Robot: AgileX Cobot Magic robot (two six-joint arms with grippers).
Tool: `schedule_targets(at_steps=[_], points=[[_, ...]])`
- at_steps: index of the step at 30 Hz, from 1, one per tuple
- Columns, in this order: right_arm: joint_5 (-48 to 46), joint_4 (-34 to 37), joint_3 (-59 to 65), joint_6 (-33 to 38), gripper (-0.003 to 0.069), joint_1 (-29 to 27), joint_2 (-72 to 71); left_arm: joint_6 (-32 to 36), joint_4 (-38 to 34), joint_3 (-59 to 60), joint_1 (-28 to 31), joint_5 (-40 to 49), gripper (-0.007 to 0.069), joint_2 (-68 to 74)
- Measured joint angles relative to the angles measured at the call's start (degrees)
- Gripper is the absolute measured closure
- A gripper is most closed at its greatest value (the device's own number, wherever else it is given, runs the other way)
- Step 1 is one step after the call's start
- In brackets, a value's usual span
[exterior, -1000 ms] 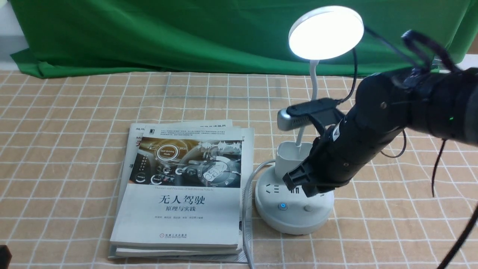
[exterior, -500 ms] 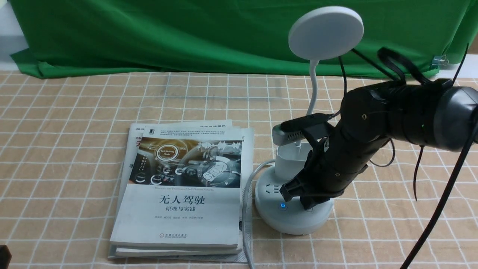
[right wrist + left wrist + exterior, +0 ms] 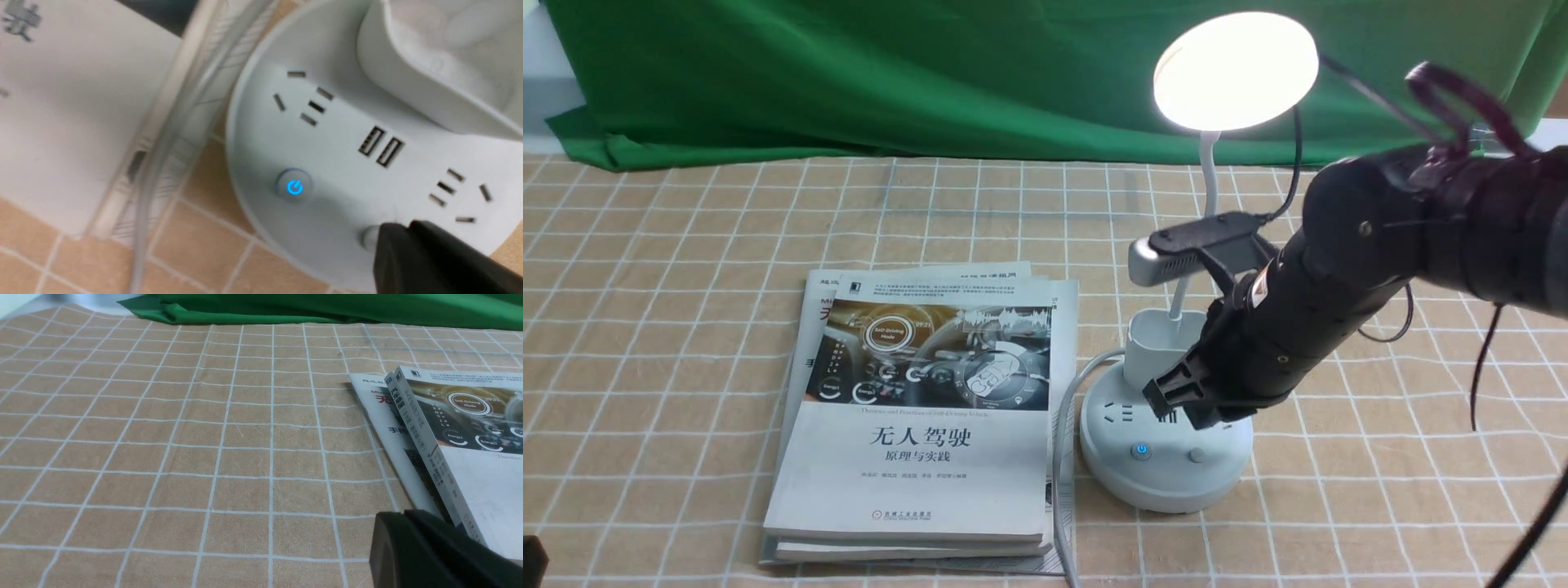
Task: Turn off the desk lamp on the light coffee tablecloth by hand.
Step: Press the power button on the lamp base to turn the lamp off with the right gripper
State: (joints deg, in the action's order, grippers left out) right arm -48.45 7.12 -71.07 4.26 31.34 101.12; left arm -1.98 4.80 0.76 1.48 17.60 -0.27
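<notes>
The white desk lamp stands on the light coffee tablecloth (image 3: 686, 245), and its disc head (image 3: 1236, 71) glows warm white. Its round base (image 3: 1160, 478) has a blue-lit power button (image 3: 1142, 450) and a grey button (image 3: 1196, 455). My right gripper (image 3: 1176, 400) is shut and hovers just above the base, near the sockets. In the right wrist view its tip (image 3: 402, 232) sits right beside the grey button (image 3: 369, 237), and the blue button (image 3: 294, 187) is apart from it. My left gripper (image 3: 402, 516) is shut and empty, low over the cloth by the books.
A stack of books (image 3: 923, 416) lies just left of the lamp base. The lamp's grey cable (image 3: 1062, 425) runs between them towards the front edge. A green cloth (image 3: 849, 73) hangs behind the table. The oval cup (image 3: 1156, 343) stands on the base.
Half a second ago my right gripper was pressed down on the grey button and the lamp was dark. Now the gripper has lifted and the lamp is lit again, warmer than before.
</notes>
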Motion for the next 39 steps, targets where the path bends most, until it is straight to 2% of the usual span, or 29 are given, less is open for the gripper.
schedule_targets(at_steps=[14, 20, 28, 39], points=[[-0.07, -3.4, 0.0, -1.74, 0.0623, 1.01, 0.02, 0.04, 0.0, 0.0, 0.0, 0.0, 0.062, 0.0], [0.3, -3.47, 1.3, -1.86, 0.0623, 1.01, 1.88, 0.04, 0.0, 0.0, 0.0, 0.0, 0.062, 0.0], [5.54, -3.1, 3.92, -2.51, 0.0623, 0.96, 4.18, 0.04, 0.0, 0.0, 0.0, 0.0, 0.062, 0.0], [5.95, -2.84, 4.6, -2.8, 0.0618, 0.96, 0.35, -0.01, 0.0, 0.0, 0.0, 0.0, 0.062, 0.0]])
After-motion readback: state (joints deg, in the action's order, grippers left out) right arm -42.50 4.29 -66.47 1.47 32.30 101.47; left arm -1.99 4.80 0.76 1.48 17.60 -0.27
